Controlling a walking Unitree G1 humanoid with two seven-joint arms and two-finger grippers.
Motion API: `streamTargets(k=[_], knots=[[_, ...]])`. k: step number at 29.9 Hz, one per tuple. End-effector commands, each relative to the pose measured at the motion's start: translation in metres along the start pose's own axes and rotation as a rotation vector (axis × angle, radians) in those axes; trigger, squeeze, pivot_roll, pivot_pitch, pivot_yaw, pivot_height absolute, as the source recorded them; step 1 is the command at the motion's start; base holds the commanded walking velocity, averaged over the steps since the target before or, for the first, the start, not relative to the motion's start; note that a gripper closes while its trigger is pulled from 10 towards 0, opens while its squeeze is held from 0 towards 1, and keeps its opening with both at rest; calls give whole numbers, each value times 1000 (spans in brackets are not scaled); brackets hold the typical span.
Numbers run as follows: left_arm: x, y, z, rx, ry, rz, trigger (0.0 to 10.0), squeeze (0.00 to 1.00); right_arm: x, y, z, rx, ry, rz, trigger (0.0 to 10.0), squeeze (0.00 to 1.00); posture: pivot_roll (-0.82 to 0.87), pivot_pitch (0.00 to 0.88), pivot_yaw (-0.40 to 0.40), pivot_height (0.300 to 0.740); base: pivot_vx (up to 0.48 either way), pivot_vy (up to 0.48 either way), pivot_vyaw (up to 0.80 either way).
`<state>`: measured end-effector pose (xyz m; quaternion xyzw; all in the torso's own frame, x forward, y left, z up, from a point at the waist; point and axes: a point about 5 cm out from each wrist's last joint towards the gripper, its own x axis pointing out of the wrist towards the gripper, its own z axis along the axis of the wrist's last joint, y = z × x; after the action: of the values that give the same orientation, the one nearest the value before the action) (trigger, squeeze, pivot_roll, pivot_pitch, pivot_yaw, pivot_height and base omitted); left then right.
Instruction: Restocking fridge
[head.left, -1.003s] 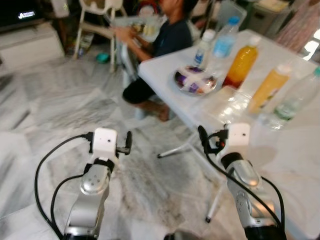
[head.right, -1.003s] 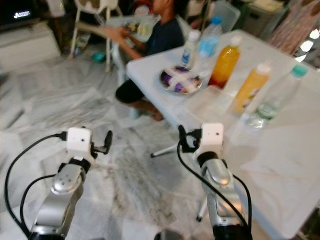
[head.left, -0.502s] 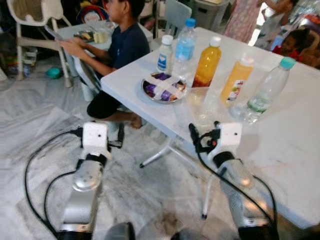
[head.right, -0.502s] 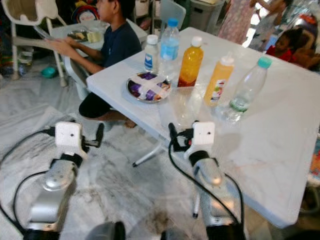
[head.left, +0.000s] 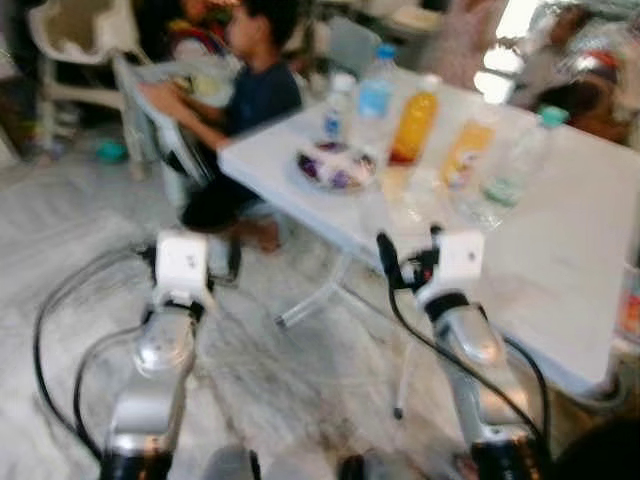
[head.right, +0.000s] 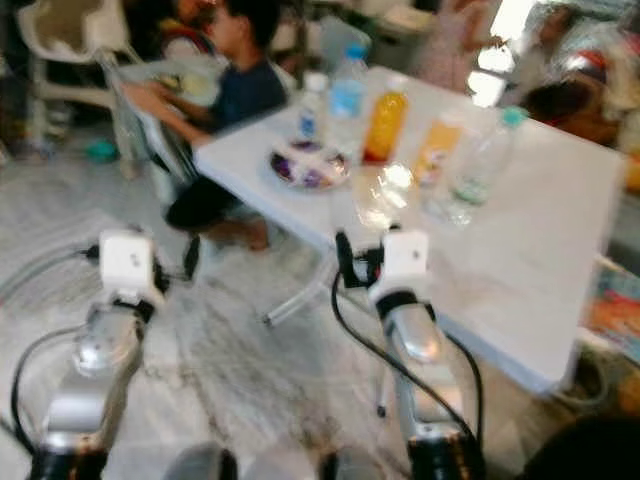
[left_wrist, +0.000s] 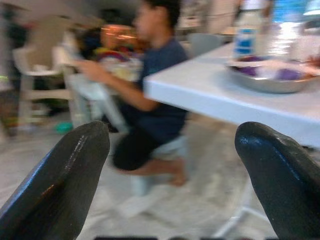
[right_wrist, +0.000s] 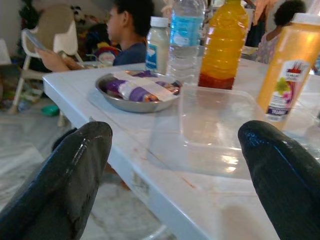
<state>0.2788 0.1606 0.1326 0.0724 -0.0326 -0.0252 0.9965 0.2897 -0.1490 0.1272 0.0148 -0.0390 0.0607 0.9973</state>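
Observation:
On the white folding table (head.left: 560, 262) stand two orange juice bottles (right_wrist: 223, 45) (right_wrist: 290, 75), a blue-labelled water bottle (right_wrist: 183, 37), a small white bottle (right_wrist: 157, 44) and a clear bottle with a teal cap (head.left: 515, 165). A metal plate (right_wrist: 111, 94) holds wrapped purple items. A clear plastic container (right_wrist: 220, 125) lies near the table's front edge. My right gripper (head.left: 408, 262) is open and empty, level with that edge. My left gripper (head.left: 228, 268) is open over the floor, left of the table.
A person in a dark blue shirt (head.left: 255, 100) sits at the table's far left corner, beside a pale high chair (head.left: 75, 40). More people stand beyond the table. The table's metal legs (head.left: 320, 300) stand on the marble floor (head.left: 300, 380) between my arms.
The whole picture has shifted and blurred, so the camera has moved; the table now sits more to the centre right. Both arms have moved too, grippers still open.

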Motion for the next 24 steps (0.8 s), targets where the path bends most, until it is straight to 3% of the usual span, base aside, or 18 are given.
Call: streamTargets(k=[1, 7, 24], knots=[[-6, 2, -5, -2, 24, 20, 10000, 0, 0, -6, 2, 0, 3, -48, 10000, 0, 26, 100, -42, 740, 0, 0, 0], [-16, -6, -16, 18, 41, 2, 10000, 0, -7, -7, -5, -11, 35, -73, 10000, 0, 8, 75, -33, 740, 0, 0, 0], [-10, -3, -17, 7, 25, 13, 10000, 0, -10, -12, -8, -35, 53, -98, 10000, 0, -3, 52, -29, 740, 0, 0, 0]])
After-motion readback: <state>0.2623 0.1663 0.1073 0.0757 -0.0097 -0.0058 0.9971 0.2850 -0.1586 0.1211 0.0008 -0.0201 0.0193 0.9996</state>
